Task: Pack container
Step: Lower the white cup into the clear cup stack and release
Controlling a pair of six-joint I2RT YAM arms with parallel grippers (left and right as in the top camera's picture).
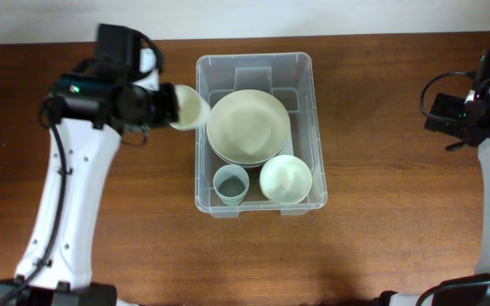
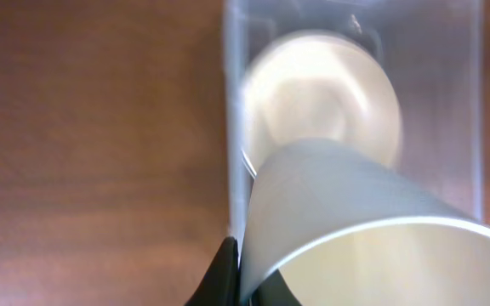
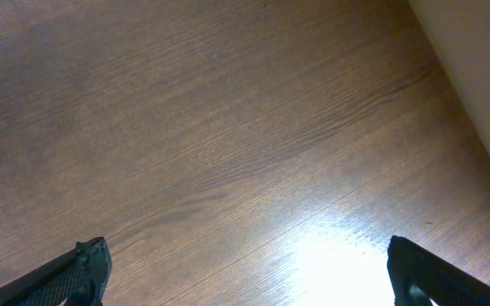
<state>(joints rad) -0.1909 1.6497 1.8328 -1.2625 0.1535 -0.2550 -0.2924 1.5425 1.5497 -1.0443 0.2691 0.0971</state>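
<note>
The clear plastic container (image 1: 209, 197) stands mid-table. It holds stacked pale green plates (image 1: 249, 126), a grey-blue cup (image 1: 230, 184) and a pale green bowl (image 1: 286, 178). My left gripper (image 1: 167, 105) is shut on the rim of a pale green cup (image 1: 190, 108), held tilted at the container's left wall. In the left wrist view the cup (image 2: 347, 212) fills the lower right, the gripper (image 2: 243, 276) pinches its rim, and the container's left wall (image 2: 232, 127) and the plates (image 2: 321, 93) lie beyond. My right gripper (image 3: 249, 272) is open and empty over bare wood, away at the right.
The wooden table (image 1: 381, 127) runs to a pale back edge (image 1: 313, 17). A light wall or edge shows at the upper right of the right wrist view (image 3: 483, 68). The right arm (image 1: 483, 110) stands at the far right side.
</note>
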